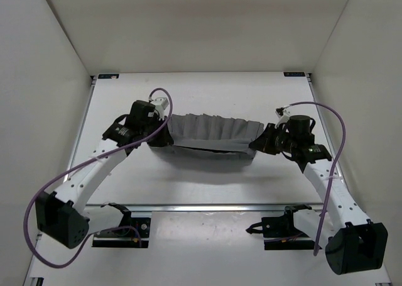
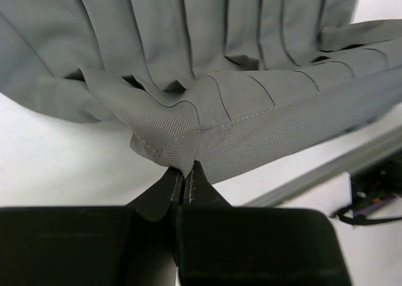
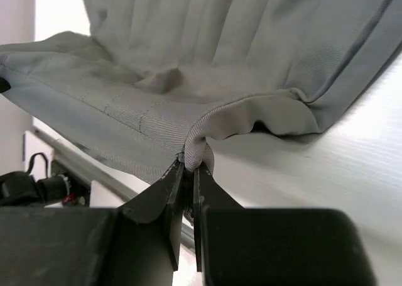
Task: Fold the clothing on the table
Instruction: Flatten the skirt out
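**Fig. – Grey pleated garment pinched at both ends over the white table**

Top view: you have the plain medium-grey pleated fabric garment (image 1: 210,134) stretched L-to-R across the middle of the flat white table (image 1: 207,94), between the two arms. Its near edge sags in a shallow curve, w/ a dark shadow on the surface just under it. The L gripper (image 1: 164,130) sits at the garment's left end and the R gripper (image 1: 256,144) at its right end – both black, both touching cloth.

L wrist view: your left jaws are pressed together, w/ only a corner of the stitched hem nipped between the tips. Pleats fan away from that corner.

R wrist view: your right jaws are likewise closed to a sliver, w/ a small fold of hem bunched between the tips.

In both wrist views, white surface shows beneath the hanging edge. You can't tell whether the far part of the cloth rests on the table. A thin metal rail (image 1: 207,206) runs along the near side, between garment and arm bases.
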Tool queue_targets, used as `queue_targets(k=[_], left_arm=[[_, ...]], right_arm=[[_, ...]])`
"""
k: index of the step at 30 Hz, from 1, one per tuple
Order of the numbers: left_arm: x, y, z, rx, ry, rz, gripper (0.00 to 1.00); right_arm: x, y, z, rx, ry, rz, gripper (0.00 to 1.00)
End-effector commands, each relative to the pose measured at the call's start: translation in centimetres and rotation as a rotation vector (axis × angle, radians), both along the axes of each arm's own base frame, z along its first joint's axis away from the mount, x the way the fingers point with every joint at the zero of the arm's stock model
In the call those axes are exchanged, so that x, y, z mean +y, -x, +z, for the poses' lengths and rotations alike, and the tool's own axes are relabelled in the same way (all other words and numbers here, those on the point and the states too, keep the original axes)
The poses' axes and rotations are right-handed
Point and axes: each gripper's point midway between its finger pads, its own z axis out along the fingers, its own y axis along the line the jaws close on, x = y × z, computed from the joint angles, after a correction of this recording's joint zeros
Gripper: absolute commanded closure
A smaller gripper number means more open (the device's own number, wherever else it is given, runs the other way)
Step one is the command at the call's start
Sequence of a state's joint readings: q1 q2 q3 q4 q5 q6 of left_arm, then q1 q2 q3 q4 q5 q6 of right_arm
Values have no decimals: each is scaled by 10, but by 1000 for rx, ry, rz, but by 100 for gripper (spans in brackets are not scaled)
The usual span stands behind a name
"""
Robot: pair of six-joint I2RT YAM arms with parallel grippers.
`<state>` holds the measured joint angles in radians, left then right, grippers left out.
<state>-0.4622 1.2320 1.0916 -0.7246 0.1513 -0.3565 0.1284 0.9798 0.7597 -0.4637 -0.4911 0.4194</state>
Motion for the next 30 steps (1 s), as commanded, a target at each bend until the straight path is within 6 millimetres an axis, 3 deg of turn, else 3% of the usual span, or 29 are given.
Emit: queue_targets(k=[1,4,5,6,7,8,9,10,11,12,13,14,15,16,17,18,19,20,21,22,23,25,26,28,29,30], left_arm=[[31,5,-5,-12,-39,83,100],[31,-4,-13,-4,-46,78,100],[31,-13,-10,-16,-50,79,100],[34,-29,-6,-29,-50,94,100],[38,-46,-9,-24,-60,109,100],[36,-65,10,-69,-47,117,100],[40,-83,6,-57,-62,126,100],[40,-112,25,-96,-74,127,100],[35,-137,72,-198,-50,130,100],[38,-162,107,-265,-72,150,100],[41,-177,104,-249,-119,167,100],[38,-191,166,-392,-93,175,100],[37,-201,205,-472,-72,193,100],[39,-208,217,-499,-76,216,100],[43,-207,258,-604,-41,236,100],[42,-208,268,-651,-23,222,100],[45,-194,285,-693,-11,242,100],[47,-188,287,-719,-16,255,100],[40,-185,263,-679,-39,222,100],[38,-174,270,-713,-30,196,100],[39,-171,244,-675,-65,188,100],[35,-157,182,-550,-100,156,100],[32,-149,174,-537,-86,140,100],[33,-121,102,-392,-104,118,100],[37,-108,105,-406,-81,131,100],[37,-86,73,-342,-95,114,100]], right_arm=[[-15,-6,-11,0,17,-88,100],[-13,-15,-19,4,1,-74,100],[-12,-21,-17,-2,3,-68,100],[-13,-37,-1,-45,8,-65,100],[-12,-49,-4,-25,12,-63,100],[-15,-68,22,-90,18,-60,100],[-16,-94,47,-138,26,-60,100],[-21,-110,42,-106,37,-67,100],[-23,-131,86,-192,41,-68,100],[-26,-156,125,-270,46,-80,100],[-29,-169,126,-250,60,-87,100],[-32,-181,173,-351,76,-104,100],[-36,-193,212,-443,101,-129,100],[-39,-199,218,-454,123,-140,100],[-43,-200,248,-518,127,-149,100],[-48,-199,266,-562,138,-169,100],[-48,-195,273,-577,137,-174,100],[-51,-190,275,-597,145,-181,100],[-55,-189,256,-561,162,-186,100],[-60,-185,237,-543,184,-202,100],[-62,-177,241,-569,178,-206,100],[-62,-166,177,-449,186,-182,99],[-65,-157,166,-426,194,-186,100],[-65,-133,101,-314,251,-185,100],[-58,-119,97,-316,264,-177,100],[-54,-100,67,-251,283,-169,100]])
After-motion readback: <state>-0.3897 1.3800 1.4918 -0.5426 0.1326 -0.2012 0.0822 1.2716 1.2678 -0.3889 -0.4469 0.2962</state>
